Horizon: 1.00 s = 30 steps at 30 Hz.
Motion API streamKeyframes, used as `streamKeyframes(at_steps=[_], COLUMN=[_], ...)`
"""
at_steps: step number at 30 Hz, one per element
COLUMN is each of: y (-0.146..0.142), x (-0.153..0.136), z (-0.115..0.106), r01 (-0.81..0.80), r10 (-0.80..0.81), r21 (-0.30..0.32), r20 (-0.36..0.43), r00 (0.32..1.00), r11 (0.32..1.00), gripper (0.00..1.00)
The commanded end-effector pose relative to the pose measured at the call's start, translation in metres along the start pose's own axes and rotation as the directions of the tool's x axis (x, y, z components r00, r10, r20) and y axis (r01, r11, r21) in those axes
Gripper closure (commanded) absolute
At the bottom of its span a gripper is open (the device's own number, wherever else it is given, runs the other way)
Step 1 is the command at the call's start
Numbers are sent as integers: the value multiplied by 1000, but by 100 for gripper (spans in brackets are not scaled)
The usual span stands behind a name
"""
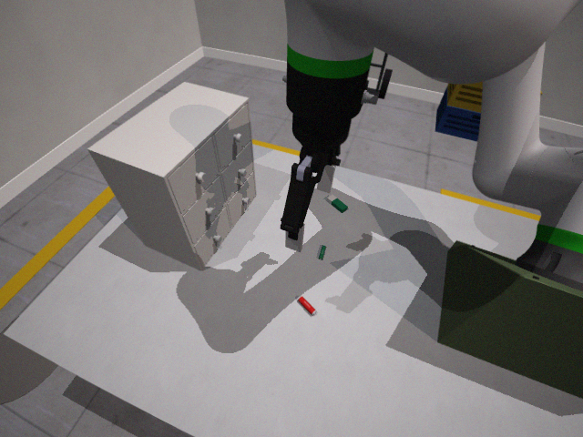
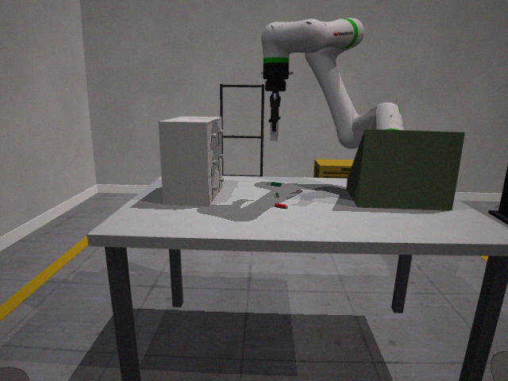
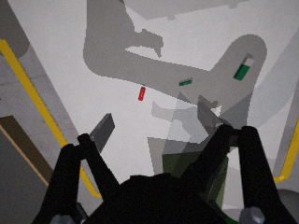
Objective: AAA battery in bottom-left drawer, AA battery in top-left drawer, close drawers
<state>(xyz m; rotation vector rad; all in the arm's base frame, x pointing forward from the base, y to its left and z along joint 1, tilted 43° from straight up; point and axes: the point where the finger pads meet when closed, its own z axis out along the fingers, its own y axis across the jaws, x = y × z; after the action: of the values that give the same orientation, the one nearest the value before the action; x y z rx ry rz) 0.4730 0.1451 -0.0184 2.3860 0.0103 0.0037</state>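
The small white chest (image 1: 178,169) stands at the table's back left, with two columns of knobbed drawers, all pushed in; it also shows in the exterior view (image 2: 190,159). A red battery (image 1: 306,305) lies on the table in front of the chest, and a thinner green battery (image 1: 322,251) lies a little farther back. Both also show in the wrist view: the red battery (image 3: 142,93) and the green battery (image 3: 186,82). My gripper (image 1: 311,214) (image 2: 274,131) is open and empty. It hangs well above the table, to the right of the drawer fronts, fingers pointing down (image 3: 156,123).
A flat green block with a white end (image 1: 338,203) lies behind the green battery. A large dark green box (image 1: 513,315) stands on the table's right side. On the floor beyond the table are a blue and yellow crate (image 1: 459,110) and a black hand truck (image 2: 240,128).
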Motion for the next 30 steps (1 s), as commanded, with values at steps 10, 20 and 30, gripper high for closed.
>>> streamKeyframes(at_steps=[10, 20, 30], y=[0, 0, 0], x=[11, 34, 63], z=[12, 34, 62], r01=[-3, -4, -5], r10=[3, 3, 3], r21=[1, 0, -1], r20=[-85, -269, -497], r00=[996, 963, 867], r11=[1000, 1000, 1000], gripper=[0, 0, 0])
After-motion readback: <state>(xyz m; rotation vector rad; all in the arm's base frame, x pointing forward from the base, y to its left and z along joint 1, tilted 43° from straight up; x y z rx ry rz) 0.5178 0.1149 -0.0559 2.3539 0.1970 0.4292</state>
